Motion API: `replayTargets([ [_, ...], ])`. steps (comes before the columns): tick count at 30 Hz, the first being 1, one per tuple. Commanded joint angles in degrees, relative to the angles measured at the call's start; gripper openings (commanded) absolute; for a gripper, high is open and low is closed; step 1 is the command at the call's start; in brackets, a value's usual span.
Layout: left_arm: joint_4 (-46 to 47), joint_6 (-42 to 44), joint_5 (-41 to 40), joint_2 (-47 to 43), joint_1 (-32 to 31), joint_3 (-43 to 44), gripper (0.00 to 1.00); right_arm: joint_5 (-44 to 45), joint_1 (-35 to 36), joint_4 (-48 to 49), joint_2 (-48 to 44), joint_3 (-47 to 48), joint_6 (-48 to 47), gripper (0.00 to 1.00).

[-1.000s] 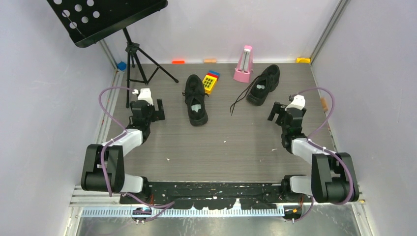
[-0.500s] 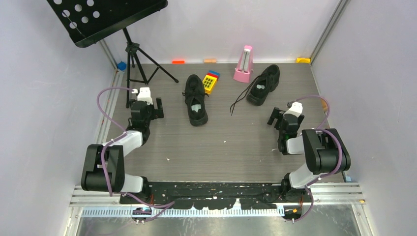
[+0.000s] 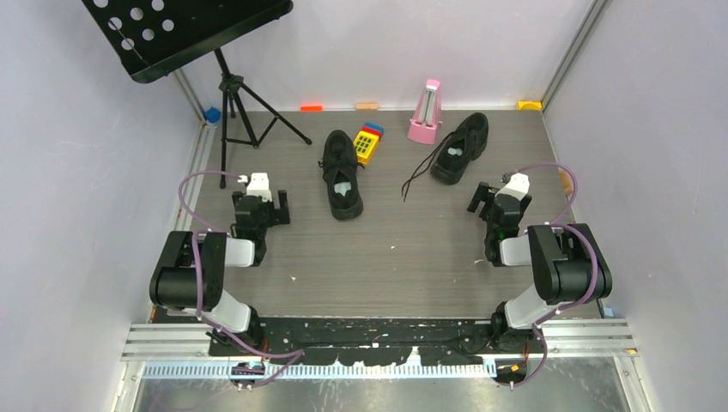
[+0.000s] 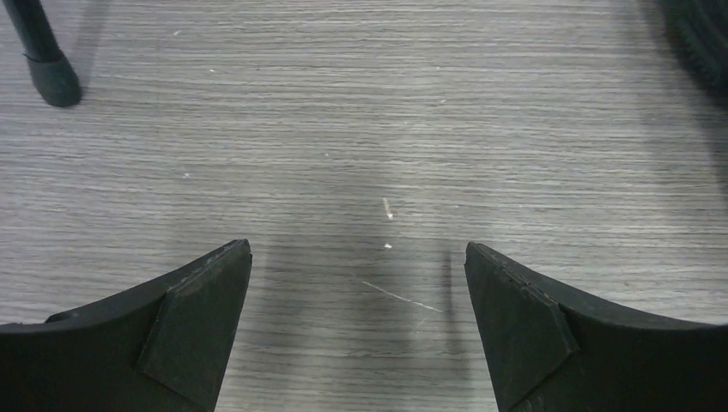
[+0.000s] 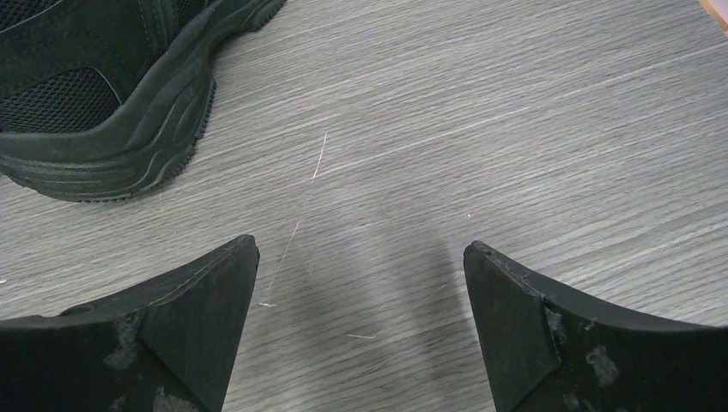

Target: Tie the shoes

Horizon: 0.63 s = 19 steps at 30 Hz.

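Note:
Two black sneakers lie on the grey wood table. The left shoe (image 3: 342, 174) lies mid-table, toe toward the far wall. The right shoe (image 3: 460, 147) lies tilted at the back right, and its loose black laces (image 3: 421, 174) trail toward the middle. Its heel (image 5: 103, 86) shows at the top left of the right wrist view. My left gripper (image 3: 261, 206) is open and empty over bare table, left of the left shoe; it also shows in the left wrist view (image 4: 358, 254). My right gripper (image 3: 494, 199) is open and empty, just near of the right shoe; the right wrist view (image 5: 360, 254) shows it too.
A black music stand (image 3: 226, 94) on a tripod stands at the back left; one foot (image 4: 51, 81) shows in the left wrist view. A pink metronome (image 3: 426, 112) and a yellow toy with coloured buttons (image 3: 368, 142) sit near the back wall, between the shoes.
Both arms have lowered their grippers a little. The right gripper came down first, then the left. The shoes and laces have not moved.

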Motion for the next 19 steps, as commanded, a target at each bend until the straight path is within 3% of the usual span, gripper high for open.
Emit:
replayTargets([
  [1,8.45,2.08,3.09,0.18,0.35,-0.49,1.00,1.54,-0.09,3.34,-0.34,0.99,0.17,0.95],
  [19,9.77,2.15,2.99,0.89,0.37,-0.44,1.00,1.61,-0.09,3.38,-0.28,0.97,0.17,0.97],
])
